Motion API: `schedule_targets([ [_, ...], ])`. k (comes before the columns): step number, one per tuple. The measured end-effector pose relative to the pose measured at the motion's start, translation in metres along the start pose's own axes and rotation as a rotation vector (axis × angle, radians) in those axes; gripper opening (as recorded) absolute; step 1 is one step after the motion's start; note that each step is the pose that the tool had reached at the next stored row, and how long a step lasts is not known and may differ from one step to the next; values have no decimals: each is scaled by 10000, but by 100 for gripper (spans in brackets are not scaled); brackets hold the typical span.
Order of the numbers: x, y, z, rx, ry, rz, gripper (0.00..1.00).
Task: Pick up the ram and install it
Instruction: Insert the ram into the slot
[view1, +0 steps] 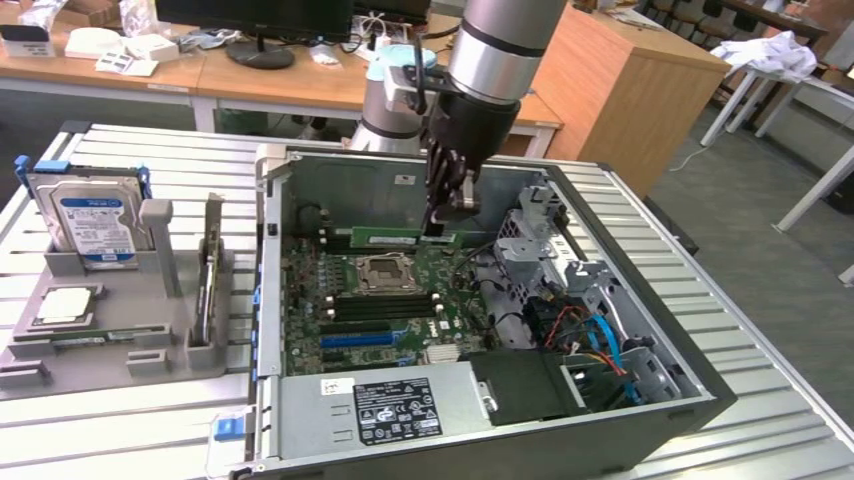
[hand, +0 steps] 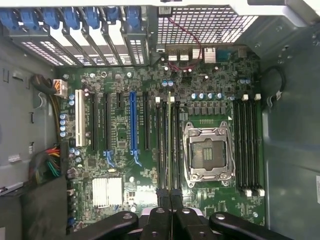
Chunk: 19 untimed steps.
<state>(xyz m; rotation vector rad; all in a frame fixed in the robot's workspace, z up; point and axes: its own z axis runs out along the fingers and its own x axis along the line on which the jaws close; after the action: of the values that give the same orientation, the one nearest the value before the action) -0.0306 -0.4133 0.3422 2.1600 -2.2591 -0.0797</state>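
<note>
The install step is in hand: the pickup is done, and the arm is holding the ram (view1: 400, 238) inside the open computer case (view1: 667, 395), in the upper middle of the exterior view, over the motherboard (view1: 400, 330). The hand (view1: 447, 212) is pinching the green stick near one end, its fingers pressing in on the board's flat faces with hardly any gap between them. The stick is lying level, long edge down, over the slots on the near side of the CPU socket (view1: 384, 272). In the wrist view it is showing edge-on as a thin line running along the bank of black memory slots (hand: 161, 145) beside the socket. Whether it is already touching a slot I cannot tell. As I judge it, seating the stick is calling for its edge to sit parallel to one slot and centred between the end latches, and for a straight, even push down.
</note>
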Motion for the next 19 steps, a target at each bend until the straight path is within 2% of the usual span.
schedule_targets([
  [19,7,-15,311,1,-1,0,11],
])
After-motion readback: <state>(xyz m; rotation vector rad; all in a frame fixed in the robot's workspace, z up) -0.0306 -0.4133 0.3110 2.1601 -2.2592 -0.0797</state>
